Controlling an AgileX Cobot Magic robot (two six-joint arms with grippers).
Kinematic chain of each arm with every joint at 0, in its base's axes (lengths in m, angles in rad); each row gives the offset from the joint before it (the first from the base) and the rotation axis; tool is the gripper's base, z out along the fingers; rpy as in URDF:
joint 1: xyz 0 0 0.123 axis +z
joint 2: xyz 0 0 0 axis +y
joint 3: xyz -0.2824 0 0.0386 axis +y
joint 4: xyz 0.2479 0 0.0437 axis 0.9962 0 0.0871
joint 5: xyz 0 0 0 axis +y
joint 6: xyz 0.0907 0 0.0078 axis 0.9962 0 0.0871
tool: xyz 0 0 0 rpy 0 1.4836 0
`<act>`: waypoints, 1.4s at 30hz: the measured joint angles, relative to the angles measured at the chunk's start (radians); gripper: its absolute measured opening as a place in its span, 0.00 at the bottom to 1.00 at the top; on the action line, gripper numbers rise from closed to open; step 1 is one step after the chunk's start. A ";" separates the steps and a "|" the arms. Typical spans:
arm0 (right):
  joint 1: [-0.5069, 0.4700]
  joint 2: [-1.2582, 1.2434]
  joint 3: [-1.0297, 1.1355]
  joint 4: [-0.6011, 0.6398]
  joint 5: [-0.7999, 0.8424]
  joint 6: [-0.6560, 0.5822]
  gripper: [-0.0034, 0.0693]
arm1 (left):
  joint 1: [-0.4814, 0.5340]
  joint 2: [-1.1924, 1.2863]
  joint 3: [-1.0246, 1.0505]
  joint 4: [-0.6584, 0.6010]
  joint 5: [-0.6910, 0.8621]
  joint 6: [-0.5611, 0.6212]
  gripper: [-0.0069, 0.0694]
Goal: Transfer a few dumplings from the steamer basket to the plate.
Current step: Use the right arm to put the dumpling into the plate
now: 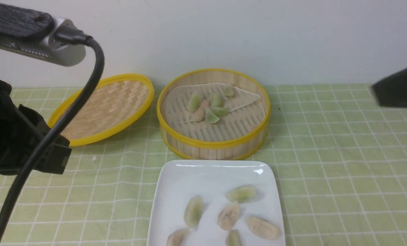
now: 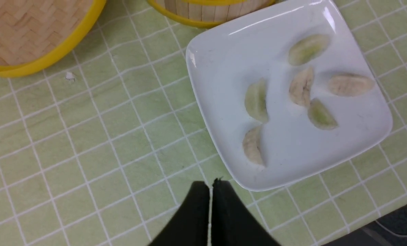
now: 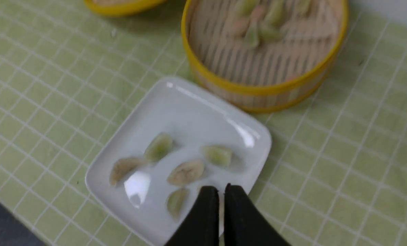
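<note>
Over checked cloth (image 1: 326, 153), left tool (image 2: 210, 186) and right tool (image 3: 221, 191) hang, jaws together.

The steamer (image 1: 213, 145) stands at the middle of the table's (image 1: 343, 164) far edge. The lid (image 1: 102, 111) lies just left of it, also by the far edge. The plate (image 1: 206, 176) sits just before the steamer, short of the near edge. Six dumplings (image 1: 228, 215) lie spread over the plate. More dumplings (image 1: 212, 117) cluster in the steamer, behind its middle.
</note>
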 joint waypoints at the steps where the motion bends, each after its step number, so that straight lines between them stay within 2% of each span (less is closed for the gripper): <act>1: 0.000 -0.084 0.022 -0.020 -0.004 0.000 0.04 | 0.000 0.000 0.000 -0.007 -0.012 0.007 0.08; 3: 0.000 -0.227 0.073 -0.049 -0.037 0.000 0.03 | 0.000 0.000 0.000 -0.016 -0.030 0.018 0.08; 6: 0.000 -0.594 0.255 -0.123 -0.220 0.006 0.03 | 0.000 0.000 0.000 -0.042 -0.077 0.053 0.08; 7: 0.000 -0.594 0.265 -0.128 -0.220 0.008 0.03 | 0.000 0.000 0.000 -0.043 -0.077 0.055 0.08; 8: 0.000 -0.731 0.336 -0.169 -0.273 0.040 0.03 | 0.000 0.000 0.000 -0.050 -0.089 0.067 0.08; 12: 0.000 -0.950 0.536 -0.270 -0.343 0.157 0.03 | 0.000 0.000 0.000 -0.052 -0.119 0.079 0.08; 16: 0.000 -0.975 0.653 -0.318 -0.377 0.250 0.03 | 0.000 0.006 0.000 -0.064 -0.144 0.080 0.08; 22: 0.000 -0.975 0.688 -0.314 -0.489 0.282 0.03 | 0.000 -0.027 0.047 -0.062 -0.197 0.105 0.08; 30: 0.000 -0.975 0.691 -0.316 -0.535 0.283 0.03 | 0.000 -0.294 0.295 -0.062 -0.464 0.106 0.08; 31: 0.000 -0.975 0.693 -0.316 -0.535 0.283 0.03 | 0.000 -0.369 0.374 -0.062 -0.553 0.106 0.08; 36: 0.000 -0.975 0.696 -0.316 -0.535 0.283 0.03 | 0.000 -0.551 0.535 -0.069 -0.738 0.106 0.08; 42: 0.000 -0.975 0.696 -0.316 -0.534 0.285 0.03 | 0.000 -0.666 0.608 -0.082 -0.781 0.106 0.08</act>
